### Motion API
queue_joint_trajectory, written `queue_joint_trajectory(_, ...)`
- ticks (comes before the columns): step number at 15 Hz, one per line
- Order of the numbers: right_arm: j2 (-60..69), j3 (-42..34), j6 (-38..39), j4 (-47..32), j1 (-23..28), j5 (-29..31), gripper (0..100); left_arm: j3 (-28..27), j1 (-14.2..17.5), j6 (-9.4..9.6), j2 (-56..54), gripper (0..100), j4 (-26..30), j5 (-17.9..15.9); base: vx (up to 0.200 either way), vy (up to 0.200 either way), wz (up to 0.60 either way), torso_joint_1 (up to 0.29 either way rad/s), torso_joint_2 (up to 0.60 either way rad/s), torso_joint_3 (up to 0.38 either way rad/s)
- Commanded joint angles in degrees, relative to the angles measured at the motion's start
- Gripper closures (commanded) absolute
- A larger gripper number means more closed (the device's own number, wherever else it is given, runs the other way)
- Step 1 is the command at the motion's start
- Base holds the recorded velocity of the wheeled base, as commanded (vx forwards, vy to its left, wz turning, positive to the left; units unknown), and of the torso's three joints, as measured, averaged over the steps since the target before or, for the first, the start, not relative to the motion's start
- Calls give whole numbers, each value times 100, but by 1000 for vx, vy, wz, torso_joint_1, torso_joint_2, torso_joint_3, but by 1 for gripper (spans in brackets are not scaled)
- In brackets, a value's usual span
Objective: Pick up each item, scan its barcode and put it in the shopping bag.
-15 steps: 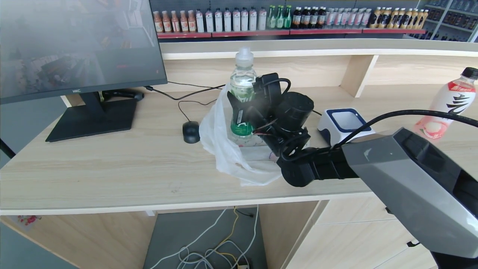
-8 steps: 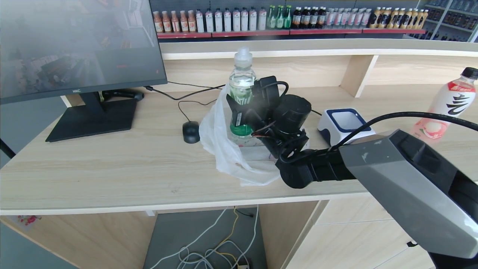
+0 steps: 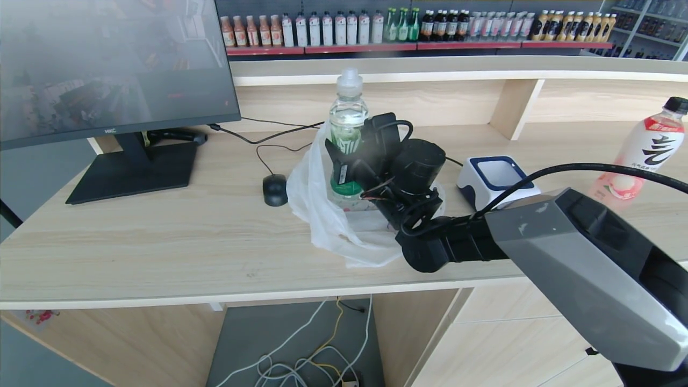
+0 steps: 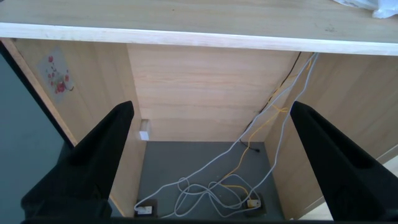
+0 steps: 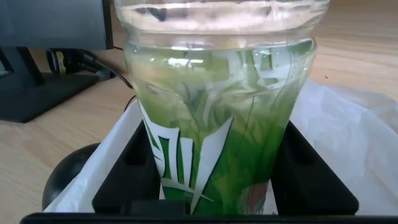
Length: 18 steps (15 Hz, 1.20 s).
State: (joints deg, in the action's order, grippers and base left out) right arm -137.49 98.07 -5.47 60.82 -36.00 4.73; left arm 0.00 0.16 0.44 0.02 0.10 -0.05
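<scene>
bottle (image 5: 217,124) upright between right fingers (image 5: 311,180), low in shopping bag (image 3: 322,220)

A shop checkout: bottled drinks (image 3: 349,28) line red-edged shelves (image 3: 467,45) behind (row upon row), with a white-and-blue boxy barcode scanner (image 3: 497,180) on a light wooden counter (image 3: 161,231).

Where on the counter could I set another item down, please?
The widest bare stretch of counter runs along the front edge, before the monitor stand and up to the shopping bag. A smaller patch sits between the scanner and the pink bottle. It is crowded around the bag, where the right gripper holds a green-label bottle.
</scene>
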Motion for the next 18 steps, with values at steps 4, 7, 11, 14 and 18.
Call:
queue_joint_trajectory(4,20,19,-15,9,-12,2,0,0,2,0,-2,0,-1,5,0,0,0,0,0,0)
queue_joint_trajectory(7,82,1,-15,35,-4,2,0,0,2,0,-2,0,-1,-4,0,0,0,0,0,0)
queue_joint_trajectory(11,301,-25,-59,35,-4,19,0,0,2,0,-2,0,-1,5,0,0,0,0,0,0)
queue_joint_trajectory(14,662,-561,-261,167,5,19,0,0,2,0,-2,0,-1,-4,0,0,0,0,0,0)
queue_joint_trajectory(18,1259,-1836,-402,774,-56,19,0,0,2,0,-2,0,-1,-4,0,0,0,0,0,0)
